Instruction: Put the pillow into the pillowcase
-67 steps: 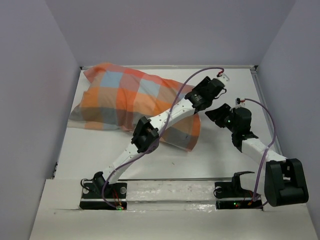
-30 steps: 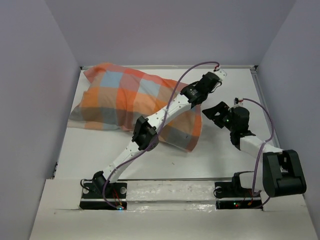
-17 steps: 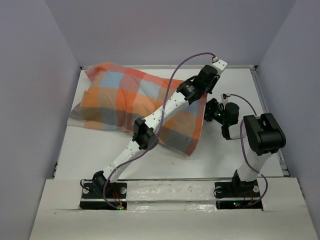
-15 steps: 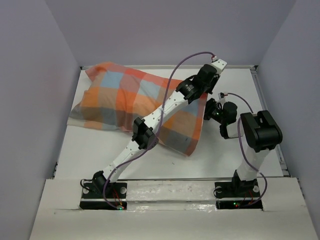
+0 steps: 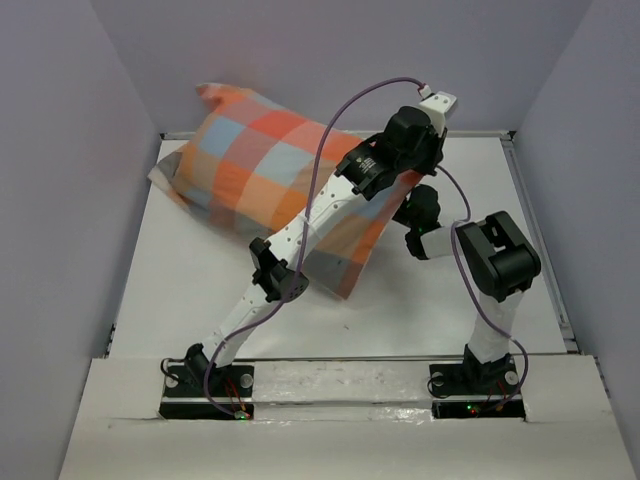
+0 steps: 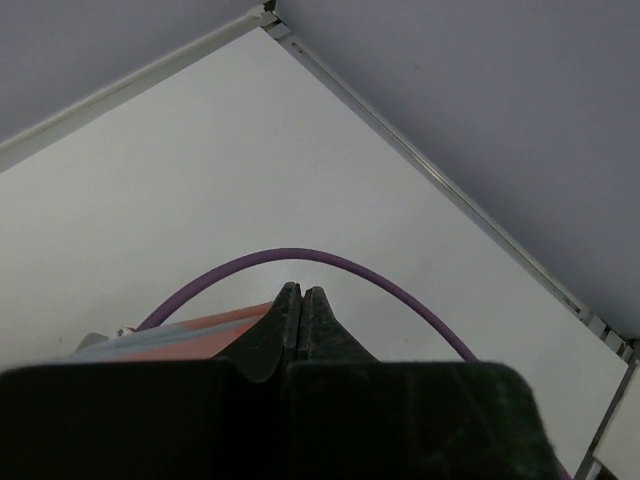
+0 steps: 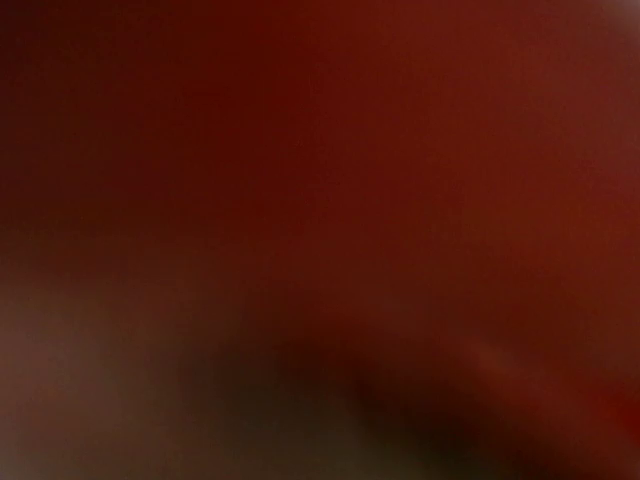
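The orange, peach and light blue checked pillowcase [image 5: 270,165] bulges full and hangs tilted, its right end raised off the table. No white of the pillow shows; it is hidden. My left gripper [image 5: 408,165] is at the raised right end, jaws pressed shut [image 6: 300,295], with a strip of pillowcase [image 6: 180,335] running in beside the left finger. My right gripper [image 5: 412,212] sits just below, pushed against the same end. Dark red-orange cloth fills the whole right wrist view, so its fingers are hidden there.
A white table [image 5: 180,290] lies inside grey walls, with a raised rim along the back and right [image 5: 515,150]. A purple cable [image 5: 350,100] arches over the left arm, which crosses diagonally above the pillowcase. The right arm's elbow [image 5: 495,255] stands high at the right.
The right gripper swung left to the pillowcase's right end and closed. The left arm then rose, lifting that end; the pillowcase shifted toward the back wall and now hangs tilted.
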`<state>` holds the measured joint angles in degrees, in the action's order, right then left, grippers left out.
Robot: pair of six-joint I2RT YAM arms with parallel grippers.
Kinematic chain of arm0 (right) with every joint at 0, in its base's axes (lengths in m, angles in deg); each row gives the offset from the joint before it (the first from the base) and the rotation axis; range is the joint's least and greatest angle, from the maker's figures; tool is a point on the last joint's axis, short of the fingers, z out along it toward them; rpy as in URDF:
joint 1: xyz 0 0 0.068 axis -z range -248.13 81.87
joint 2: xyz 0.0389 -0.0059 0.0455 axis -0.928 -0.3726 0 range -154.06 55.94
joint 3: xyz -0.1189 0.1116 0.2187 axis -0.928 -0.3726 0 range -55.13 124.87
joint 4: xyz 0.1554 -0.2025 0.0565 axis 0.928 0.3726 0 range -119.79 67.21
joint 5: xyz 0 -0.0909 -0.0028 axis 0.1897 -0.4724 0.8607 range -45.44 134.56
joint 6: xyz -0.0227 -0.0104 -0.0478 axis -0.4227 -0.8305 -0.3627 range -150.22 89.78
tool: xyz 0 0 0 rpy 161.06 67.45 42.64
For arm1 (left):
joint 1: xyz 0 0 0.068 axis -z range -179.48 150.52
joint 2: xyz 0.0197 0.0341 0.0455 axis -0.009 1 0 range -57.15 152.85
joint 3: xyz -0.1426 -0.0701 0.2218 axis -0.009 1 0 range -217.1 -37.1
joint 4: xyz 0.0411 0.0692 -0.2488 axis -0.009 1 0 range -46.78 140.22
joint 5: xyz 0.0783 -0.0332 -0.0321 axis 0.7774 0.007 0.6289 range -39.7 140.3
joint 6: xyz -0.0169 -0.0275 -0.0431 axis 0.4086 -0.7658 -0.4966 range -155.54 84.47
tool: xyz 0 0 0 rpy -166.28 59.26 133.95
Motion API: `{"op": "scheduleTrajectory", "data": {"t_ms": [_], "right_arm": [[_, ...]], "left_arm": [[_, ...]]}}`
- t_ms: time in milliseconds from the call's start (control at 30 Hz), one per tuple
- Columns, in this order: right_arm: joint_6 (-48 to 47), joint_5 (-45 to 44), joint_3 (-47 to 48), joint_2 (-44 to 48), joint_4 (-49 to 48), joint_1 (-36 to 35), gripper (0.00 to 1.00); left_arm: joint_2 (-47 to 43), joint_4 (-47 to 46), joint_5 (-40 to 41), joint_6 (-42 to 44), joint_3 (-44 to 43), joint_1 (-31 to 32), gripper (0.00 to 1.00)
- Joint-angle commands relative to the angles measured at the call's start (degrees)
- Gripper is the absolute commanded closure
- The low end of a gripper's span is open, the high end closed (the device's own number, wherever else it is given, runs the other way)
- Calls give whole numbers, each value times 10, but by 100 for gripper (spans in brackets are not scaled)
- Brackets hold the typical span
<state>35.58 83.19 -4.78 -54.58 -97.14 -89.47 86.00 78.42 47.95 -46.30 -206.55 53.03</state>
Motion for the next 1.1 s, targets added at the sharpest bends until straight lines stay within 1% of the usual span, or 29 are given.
{"op": "scheduleTrajectory", "data": {"t_ms": [0, 67, 100, 133, 200, 233, 267, 300, 333, 400, 433, 500, 533, 567, 600, 633, 667, 700, 733, 767, 800, 867, 900, 933, 967, 1000, 1033, 1067], "right_arm": [[27, -30, 17, -18, 0, -16, 100], [21, -34, 3, -10, 22, -11, 100], [14, -30, -1, 2, 31, -5, 100], [1, -29, -12, 19, 49, 2, 100], [-13, -32, -32, 42, 72, 24, 100], [-21, -35, -45, 57, 85, 36, 100], [-27, -36, -66, 68, 111, 48, 100], [-40, -31, -74, 90, 124, 77, 100], [-46, -27, -82, 100, 138, 94, 100], [-71, -12, -96, 119, 174, 125, 100], [-83, -7, -94, 136, 196, 152, 100], [-139, 2, -82, 149, 279, 175, 97], [-159, 0, -61, 154, 314, 183, 96], [-179, -5, -49, 161, 374, 190, 92], [-211, -19, -38, 163, 403, 201, 77], [-225, -27, -18, 164, 431, 206, 67], [-237, -40, -12, 172, 475, 212, 48], [-246, -55, -11, 181, 491, 218, 48], [-261, -85, -16, 194, 505, 218, 33], [-269, -100, -26, 206, 528, 218, 29], [-283, -130, -32, 236, 539, 224, 22], [-292, -166, -47, 268, 567, 224, 20], [-298, -208, -63, 305, 575, 233, 18], [-302, -231, -70, 324, 585, 241, 17], [-308, -256, -74, 341, 615, 242, 16], [-316, -300, -76, 379, 629, 251, 16], [-320, -315, -82, 400, 638, 256, 16], [-324, -327, -90, 423, 641, 256, 18]], "left_arm": [[-35, -137, -107, -75, -21, 72, 100], [-31, -141, -87, -73, -21, 71, 80], [-29, -141, -71, -62, -20, 70, 68], [-29, -138, -49, -52, -20, 70, 42], [-31, -125, -21, -32, -20, 71, 16], [-33, -117, 10, -6, -20, 70, 6], [-39, -96, 28, 8, -20, 70, 1], [-44, -84, 55, 22, -21, 70, 1], [-50, -71, 95, 52, -21, 70, 1], [-69, -35, 146, 79, -21, 70, 1], [-77, -21, 200, 88, -21, 69, 1], [-96, 14, 255, 124, -21, 65, 1], [-103, 25, 276, 130, -21, 60, 1], [-109, 35, 291, 128, -21, 52, 1], [-121, 56, 289, 117, -21, 26, 1], [-125, 67, 294, 112, -21, 12, 1], [-131, 88, 302, 111, -21, -20, 1], [-131, 101, 312, 99, -21, -21, 1], [-131, 117, 321, 80, -21, -57, 1], [-130, 133, 319, 71, -21, -78, 1], [-132, 156, 323, 57, -5, -113, 1], [-140, 159, 329, 51, 3, -145, 1], [-143, 146, 322, 52, 16, -180, 1], [-149, 132, 312, 52, 16, -200, 1], [-159, 123, 265, 45, 34, -223, 1], [-186, 111, 228, 34, 41, -249, 1], [-200, 107, 201, 23, 54, -295, 1], [-231, 98, 174, 7, 63, -313, 1]]}}
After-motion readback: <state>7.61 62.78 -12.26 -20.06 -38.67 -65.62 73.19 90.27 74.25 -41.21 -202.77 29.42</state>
